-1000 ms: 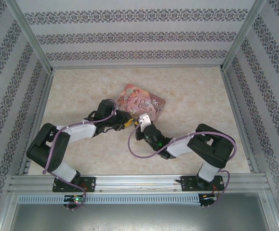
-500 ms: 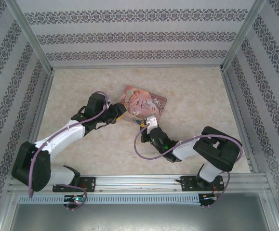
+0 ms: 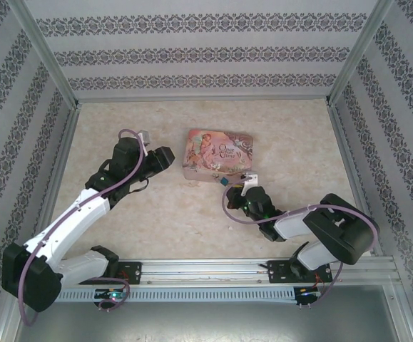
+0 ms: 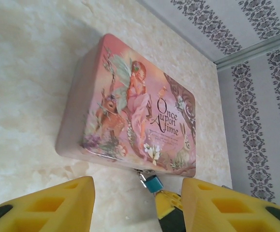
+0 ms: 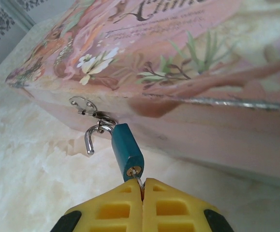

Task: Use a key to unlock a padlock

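The pink tin lies mid-table, and the tiny blue padlock hangs from the hasp on its near side. In the right wrist view the padlock has its silvery shackle swung open, one end free and the other hooked in the hasp. The thin key sticks in the keyhole, and my right gripper is shut on it. My left gripper stands open to the left of the tin, apart from it. The left wrist view shows the padlock ahead of the left gripper, which holds nothing.
Metal frame rails and patterned walls enclose the marble-look table. The tin lies flat with its lid down. A right fingertip shows just below the padlock in the left wrist view.
My left gripper has drawn back up and to the left, away from the tin and padlock. The tin has turned to lie more level. My right gripper has shifted right, still at the padlock.
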Robot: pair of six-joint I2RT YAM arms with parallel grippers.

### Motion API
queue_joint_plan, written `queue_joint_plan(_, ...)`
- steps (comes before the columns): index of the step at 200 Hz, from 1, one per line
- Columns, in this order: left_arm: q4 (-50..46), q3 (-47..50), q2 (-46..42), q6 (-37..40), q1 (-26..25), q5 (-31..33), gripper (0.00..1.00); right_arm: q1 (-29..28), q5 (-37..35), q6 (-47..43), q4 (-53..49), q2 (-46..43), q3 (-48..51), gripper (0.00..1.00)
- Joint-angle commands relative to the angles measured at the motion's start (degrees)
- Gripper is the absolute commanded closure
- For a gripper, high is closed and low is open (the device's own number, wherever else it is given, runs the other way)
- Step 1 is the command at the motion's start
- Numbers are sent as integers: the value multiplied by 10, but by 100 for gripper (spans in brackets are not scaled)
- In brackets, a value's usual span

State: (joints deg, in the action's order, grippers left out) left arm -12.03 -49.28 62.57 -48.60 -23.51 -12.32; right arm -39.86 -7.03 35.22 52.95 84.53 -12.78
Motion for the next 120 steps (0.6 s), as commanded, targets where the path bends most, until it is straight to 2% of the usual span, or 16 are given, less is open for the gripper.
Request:
queue_joint_plan(1, -24, -10, -15, 30, 5, 34, 49, 20, 42, 70, -20, -10, 13, 100)
queue_joint_plan(38, -19, -11, -11, 33, 5, 41, 46, 32, 90, 129, -51, 1, -3, 100)
queue_joint_plan(70, -18, -11, -9, 34, 5, 40, 45, 31, 102, 173, -48, 25, -15, 100)
queue_joint_plan(120, -11, 0, -10, 29, 6, 41, 44, 24, 119, 191, -43, 79, -45, 100)
